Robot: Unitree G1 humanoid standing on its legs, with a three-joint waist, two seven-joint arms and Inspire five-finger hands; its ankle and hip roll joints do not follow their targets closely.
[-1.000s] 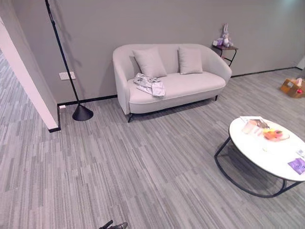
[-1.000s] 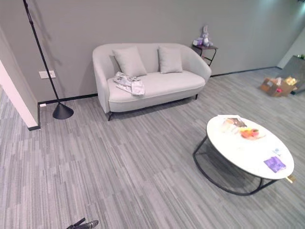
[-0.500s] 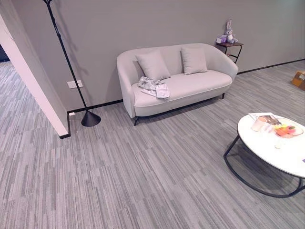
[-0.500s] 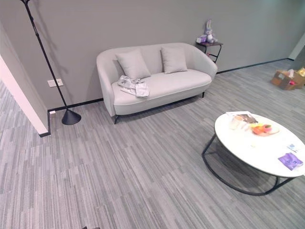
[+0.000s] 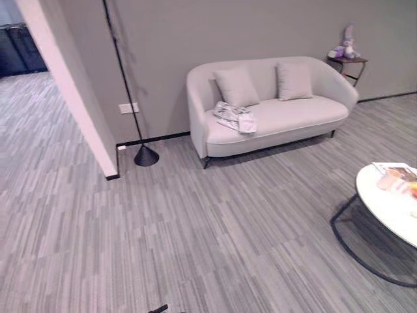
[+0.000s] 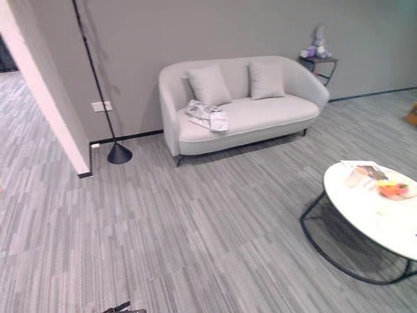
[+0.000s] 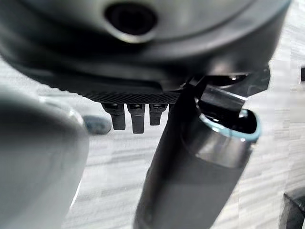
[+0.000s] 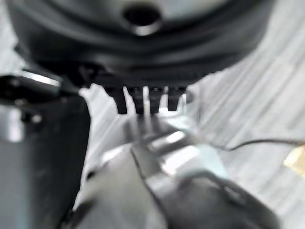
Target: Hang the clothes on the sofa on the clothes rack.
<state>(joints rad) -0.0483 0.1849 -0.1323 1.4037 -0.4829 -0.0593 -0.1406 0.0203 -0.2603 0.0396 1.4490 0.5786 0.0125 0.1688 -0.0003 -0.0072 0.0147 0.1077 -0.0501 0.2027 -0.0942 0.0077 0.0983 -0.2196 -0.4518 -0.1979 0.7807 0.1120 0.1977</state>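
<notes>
Both hands, left hand [image 7: 136, 117] and right hand [image 8: 143, 102], hang low, fingers straight, grasping nothing. I see the clothes [image 5: 235, 117] on the sofa [image 5: 293, 120], its left seat end, far ahead.

clothes [image 5: 235, 117]: pale grey, crumpled | on sofa [image 5: 293, 117] seat, left end

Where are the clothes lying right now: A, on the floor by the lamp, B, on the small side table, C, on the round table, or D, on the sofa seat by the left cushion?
D: the clothes lie crumpled on the seat of the sofa, just in front of the left cushion.
</notes>
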